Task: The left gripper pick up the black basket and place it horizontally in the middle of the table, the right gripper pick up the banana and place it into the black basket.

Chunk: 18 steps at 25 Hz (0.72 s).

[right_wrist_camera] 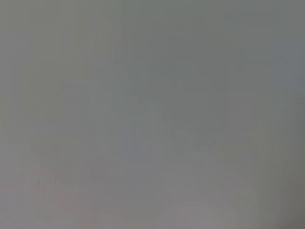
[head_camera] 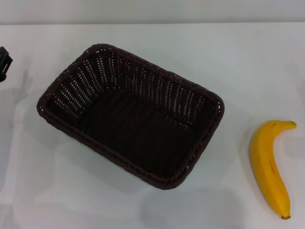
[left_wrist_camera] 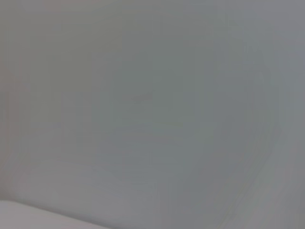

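basket [head_camera: 131, 114] sits askew on table [head_camera: 228, 57], banana [head_camera: 270, 167] well right.

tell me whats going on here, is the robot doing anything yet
Nothing is being handled yet. A large dark woven wicker basket sits empty and skewed on the white table. A curved yellow banana lies on the table to its right, apart from it. Only a sliver of the left tool shows at the left edge of the head view, away from the basket. The right tool is out of view.
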Each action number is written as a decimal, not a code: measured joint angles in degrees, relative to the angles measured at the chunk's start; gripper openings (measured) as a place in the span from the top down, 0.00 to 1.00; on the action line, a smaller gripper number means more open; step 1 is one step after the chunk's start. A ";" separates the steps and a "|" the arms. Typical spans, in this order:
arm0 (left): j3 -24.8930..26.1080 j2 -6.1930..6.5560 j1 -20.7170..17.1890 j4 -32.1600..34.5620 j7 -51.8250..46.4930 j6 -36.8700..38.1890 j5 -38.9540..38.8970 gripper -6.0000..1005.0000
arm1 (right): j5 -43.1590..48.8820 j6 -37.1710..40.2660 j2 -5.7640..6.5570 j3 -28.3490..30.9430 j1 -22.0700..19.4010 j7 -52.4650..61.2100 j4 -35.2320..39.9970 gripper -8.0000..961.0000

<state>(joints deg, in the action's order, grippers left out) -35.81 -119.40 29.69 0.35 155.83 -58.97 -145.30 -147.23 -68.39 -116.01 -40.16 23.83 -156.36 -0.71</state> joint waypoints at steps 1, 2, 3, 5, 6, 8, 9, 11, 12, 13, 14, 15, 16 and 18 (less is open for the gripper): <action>0.05 -0.04 -0.08 0.00 0.00 -0.24 -0.03 0.11 | 0.00 0.00 0.00 0.00 0.00 0.00 0.00 0.13; 0.13 -0.06 -0.14 0.00 -0.03 -0.36 -0.09 0.11 | 0.00 0.00 0.00 0.00 0.00 0.00 0.01 0.13; 0.18 -0.05 -0.14 0.00 -0.10 -0.41 -0.14 0.11 | 0.00 -0.01 0.00 0.00 -0.06 0.00 0.00 0.13; 0.14 -0.02 -0.15 -0.01 -0.21 -0.45 -0.10 0.11 | -0.01 -0.01 0.00 0.02 -0.27 0.00 -0.01 0.13; 0.08 -0.02 -0.17 -0.01 -0.21 -0.46 -0.04 0.11 | -0.02 -0.01 0.00 0.04 -0.30 0.00 -0.02 0.13; 0.00 -0.06 -0.27 0.00 -0.20 -0.47 0.06 0.11 | -0.03 -0.01 0.00 0.07 -0.38 0.00 -0.02 0.13; 0.04 -0.10 -0.33 -0.03 -0.20 -0.48 0.03 0.11 | -0.04 -0.01 0.00 0.07 -0.41 0.00 -0.03 0.13; 0.22 -0.17 -0.43 -0.13 -0.69 -0.49 -0.54 0.11 | -0.05 -0.15 0.00 0.09 -0.43 0.00 -0.05 0.13; 0.26 -0.18 -0.44 -0.14 -2.21 -0.67 -1.35 0.11 | -0.06 -0.27 0.00 0.09 -0.45 0.00 -0.06 0.13; 0.26 -0.18 -0.44 -0.14 -2.21 -0.67 -1.35 0.11 | -0.06 -0.34 0.01 0.09 -0.47 0.00 -0.06 0.13; 0.25 -0.10 -0.51 0.05 -4.39 -1.01 -1.75 0.11 | -0.07 -0.71 0.05 0.09 -0.53 0.30 -0.08 0.13; 0.25 -0.10 -0.51 0.05 -4.39 -1.01 -1.75 0.11 | -0.07 -0.71 0.05 0.09 -0.53 0.30 -0.08 0.13; 0.24 0.00 -0.61 0.50 -6.29 -1.01 -1.76 0.11 | -0.08 -1.30 0.05 0.09 -0.58 0.69 -0.08 0.13; -0.13 0.33 -0.87 2.50 -11.94 0.96 -1.44 0.11 | -0.09 -2.77 0.06 0.09 -0.67 1.31 -0.08 0.13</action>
<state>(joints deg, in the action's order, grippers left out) -35.95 -119.08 28.82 2.85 143.89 -58.01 -146.74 -147.32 -71.16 -115.96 -40.07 23.16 -155.05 -0.79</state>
